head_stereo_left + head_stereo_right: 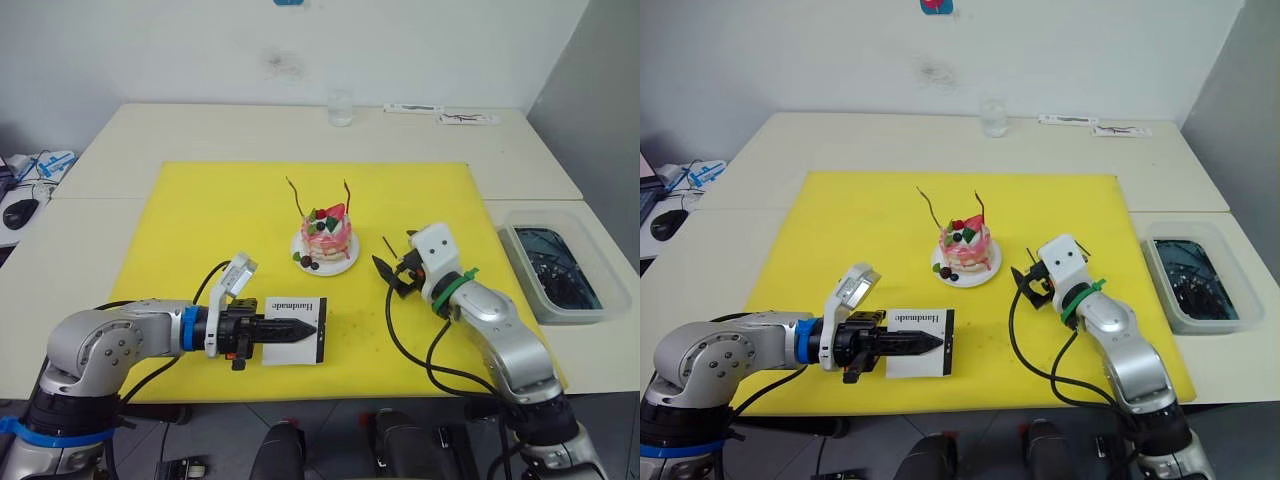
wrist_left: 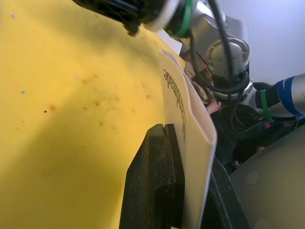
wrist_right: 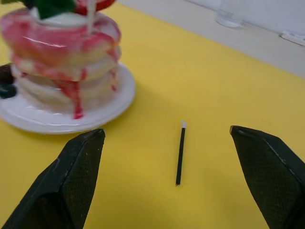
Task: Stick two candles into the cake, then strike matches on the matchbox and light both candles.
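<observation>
Match point(image 3: 179, 153) between right tool's point(image 3: 176, 179) fingers.

Office or lab: pale desks point(image 1: 90, 170) (computer mouse point(image 1: 20, 212)), bare wall point(image 1: 150, 50)

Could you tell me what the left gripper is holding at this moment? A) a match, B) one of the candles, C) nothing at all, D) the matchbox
D: the left gripper is shut on the white matchbox, whose edge sits between its black fingers in the left wrist view, while the match lies on the mat in front of the open right gripper.
</observation>
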### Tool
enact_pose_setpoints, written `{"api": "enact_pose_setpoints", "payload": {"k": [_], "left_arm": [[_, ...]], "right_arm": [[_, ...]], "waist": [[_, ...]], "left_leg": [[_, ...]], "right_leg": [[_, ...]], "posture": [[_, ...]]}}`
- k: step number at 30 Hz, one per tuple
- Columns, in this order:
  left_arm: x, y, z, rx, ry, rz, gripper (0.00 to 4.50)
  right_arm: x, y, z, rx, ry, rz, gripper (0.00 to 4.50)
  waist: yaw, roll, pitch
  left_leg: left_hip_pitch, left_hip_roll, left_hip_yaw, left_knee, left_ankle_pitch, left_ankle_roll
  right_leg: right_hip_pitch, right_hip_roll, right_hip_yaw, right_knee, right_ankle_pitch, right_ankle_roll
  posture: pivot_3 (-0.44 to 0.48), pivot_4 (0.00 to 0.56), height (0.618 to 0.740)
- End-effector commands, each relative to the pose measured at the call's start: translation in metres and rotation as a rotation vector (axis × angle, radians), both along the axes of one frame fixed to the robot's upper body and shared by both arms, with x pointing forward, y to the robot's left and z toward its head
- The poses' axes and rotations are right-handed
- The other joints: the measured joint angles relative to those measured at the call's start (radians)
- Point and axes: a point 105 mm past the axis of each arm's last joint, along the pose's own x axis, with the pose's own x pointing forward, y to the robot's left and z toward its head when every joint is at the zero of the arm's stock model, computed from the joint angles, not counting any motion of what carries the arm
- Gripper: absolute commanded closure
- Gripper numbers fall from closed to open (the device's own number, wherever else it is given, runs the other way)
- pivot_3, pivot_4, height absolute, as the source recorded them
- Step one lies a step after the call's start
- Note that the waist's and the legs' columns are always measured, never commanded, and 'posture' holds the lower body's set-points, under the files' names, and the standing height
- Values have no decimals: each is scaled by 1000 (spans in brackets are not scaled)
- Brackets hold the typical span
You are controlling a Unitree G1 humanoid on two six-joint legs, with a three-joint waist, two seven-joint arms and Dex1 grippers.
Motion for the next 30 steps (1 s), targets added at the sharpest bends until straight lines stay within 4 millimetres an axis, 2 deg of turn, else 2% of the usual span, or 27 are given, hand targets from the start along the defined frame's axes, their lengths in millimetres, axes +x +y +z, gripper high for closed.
{"api": "enact_pose_setpoints", "payload": {"k": [1,7,13,16,26,27,30], "left_arm": [[1,-3,6,-15,-34,-9,4500],[2,-6,6,-16,-40,-7,4500],[3,-8,6,-15,-48,-4,4500],[4,-8,6,-16,-48,-1,4500],[5,-9,5,-13,-44,6,4500],[5,-9,4,-12,-44,7,4500],[5,-9,4,-9,-44,9,4500]], "right_arm": [[15,-3,11,15,-59,-55,22],[32,1,2,39,-39,-90,22],[38,-1,-11,42,12,-120,22],[38,-2,-16,63,41,-139,565],[40,-3,-20,76,107,-155,4263],[40,-2,-21,74,115,-149,4470],[40,0,-20,77,121,-147,4470]], "waist": [[0,0,0],[-1,0,0],[-1,0,0],[-1,0,0],[0,0,0],[0,0,0],[0,0,0]], "left_leg": [[0,0,0,0,0,0],[0,0,0,0,0,0],[0,0,0,0,0,0],[0,0,0,0,0,0],[0,0,0,1,0,0],[0,0,0,1,0,0],[1,0,0,1,0,0]], "right_leg": [[0,0,0,0,0,0],[0,0,0,0,0,0],[0,0,0,0,1,1],[0,0,0,1,1,1],[1,0,0,1,1,1],[1,0,0,1,1,1],[1,0,0,1,1,1]], "posture": [[0,150,740],[0,150,740],[0,150,740],[0,150,740],[0,150,740],[0,150,740],[0,150,740]]}}
